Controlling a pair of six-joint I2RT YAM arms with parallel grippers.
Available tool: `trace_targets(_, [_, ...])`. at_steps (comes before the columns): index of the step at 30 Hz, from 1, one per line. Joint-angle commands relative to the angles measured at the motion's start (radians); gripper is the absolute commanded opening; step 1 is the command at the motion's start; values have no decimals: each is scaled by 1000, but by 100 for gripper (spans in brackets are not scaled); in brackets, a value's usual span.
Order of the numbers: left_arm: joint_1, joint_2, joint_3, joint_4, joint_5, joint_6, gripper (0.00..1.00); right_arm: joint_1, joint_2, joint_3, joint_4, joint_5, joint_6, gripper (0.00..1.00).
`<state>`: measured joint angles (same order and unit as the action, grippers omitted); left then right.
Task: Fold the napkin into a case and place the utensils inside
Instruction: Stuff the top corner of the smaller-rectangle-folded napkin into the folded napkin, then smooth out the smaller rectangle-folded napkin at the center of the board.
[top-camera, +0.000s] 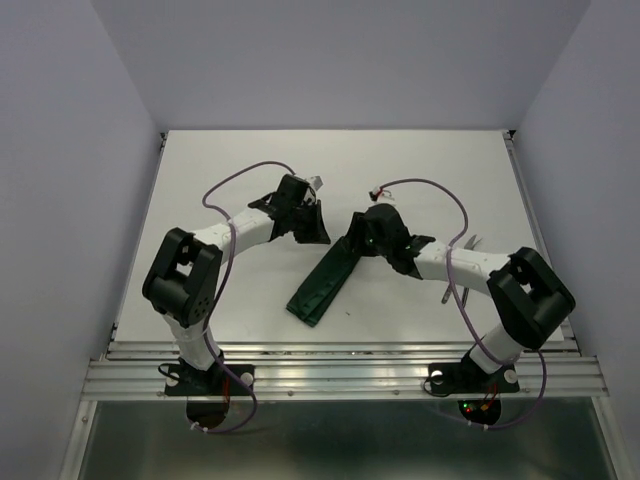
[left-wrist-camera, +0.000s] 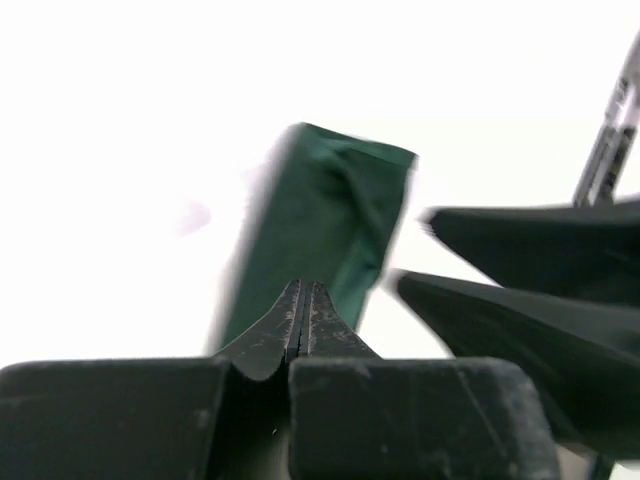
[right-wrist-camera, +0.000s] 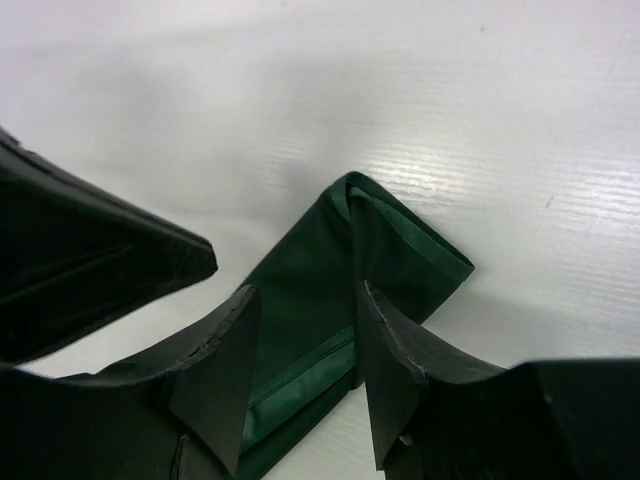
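Plainly, one dark green case (top-camera: 322, 282) lay slantwise on the white table (top-camera: 420, 170) between the two arms. The left gripper (left-wrist-camera: 303, 295) had its jaws pressed together, empty, near the cloth's far end. The right gripper (right-wrist-camera: 305, 295) stood with jaws apart — straddling that same end. At least two slim silver utensils (left-wrist-camera: 612, 130) showed beyond — forks or knives, unclear.

Bright overhead light; left wrist view blown out, blurred; glare on table (right-wrist-camera: 450, 180).
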<state>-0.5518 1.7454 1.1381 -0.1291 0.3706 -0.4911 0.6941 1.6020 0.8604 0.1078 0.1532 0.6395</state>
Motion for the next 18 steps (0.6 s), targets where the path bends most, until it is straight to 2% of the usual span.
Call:
trace_targets(1, [24,-18,-17,-37,-73,0,0,4,-85,-11,-10,52,-18,50])
trace_targets(5, [27,9,-27,-50,-128,-6,0,4,-116,-64,-13,80,-8,48])
trace_targets(13, [27,17,-77,-64,-179,-10,0,-5,-108,-132,1,23,40,20])
trace_targets(18, [23,22,-89,-63,-170,-9,0,-5,-70,-150,47,-38,52,17])
